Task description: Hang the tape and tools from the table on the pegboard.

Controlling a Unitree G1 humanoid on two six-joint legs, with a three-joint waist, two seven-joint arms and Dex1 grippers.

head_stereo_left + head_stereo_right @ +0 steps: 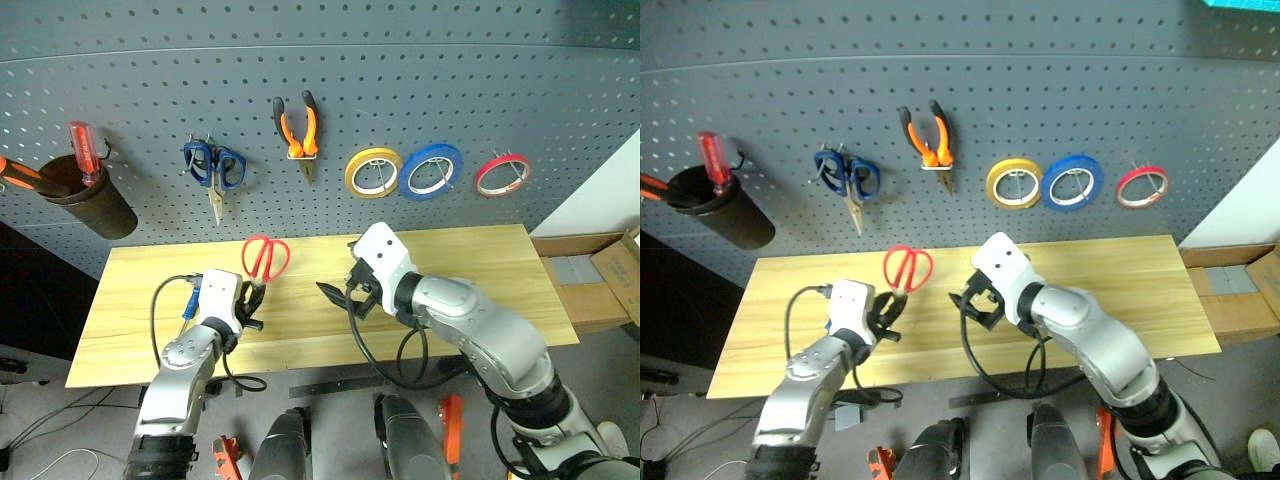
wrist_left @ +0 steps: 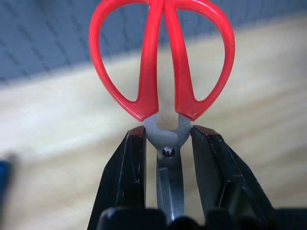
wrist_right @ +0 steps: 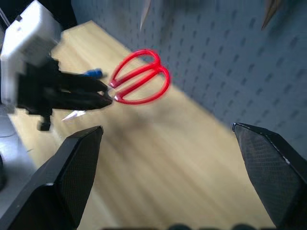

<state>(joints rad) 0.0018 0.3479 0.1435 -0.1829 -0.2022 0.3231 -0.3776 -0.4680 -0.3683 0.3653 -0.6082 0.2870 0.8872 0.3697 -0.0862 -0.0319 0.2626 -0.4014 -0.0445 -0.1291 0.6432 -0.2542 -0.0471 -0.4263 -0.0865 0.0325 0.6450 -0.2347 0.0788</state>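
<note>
1. Already, at the far left of the pegboard (image 1: 330,60), a red-handled screwdriver (image 1: 84,152) is seen standing in a dark cup (image 1: 92,205); blue-looped scissors (image 1: 214,168) are hung just beside it; neither is counted among the task's things.
2. Further along, the orange-and-black pliers (image 1: 299,135) are hung on a hook, so that tool is judged done; a yellow roll (image 1: 373,172) and a blue roll (image 1: 432,171) are hung next; the thin red tape (image 1: 502,174) is hung at the right end, so it too is judged done.
3. Below, on the left of the table (image 1: 480,270), the left gripper (image 2: 168,143) is clamped on the red scissors (image 1: 265,257) at the steel neck by the pivot; the loops are pointed up towards the board and the scissors are held clear of the wood, not yet hooked.
4. A blue shaft, taken to be the slim screwdriver (image 3: 92,73), is seen lying on the table beside the left hand; it is judged still to be hung.
5. At the table's middle, the right gripper (image 3: 168,139) is held with its fingers spread wide and nothing between them.
</note>
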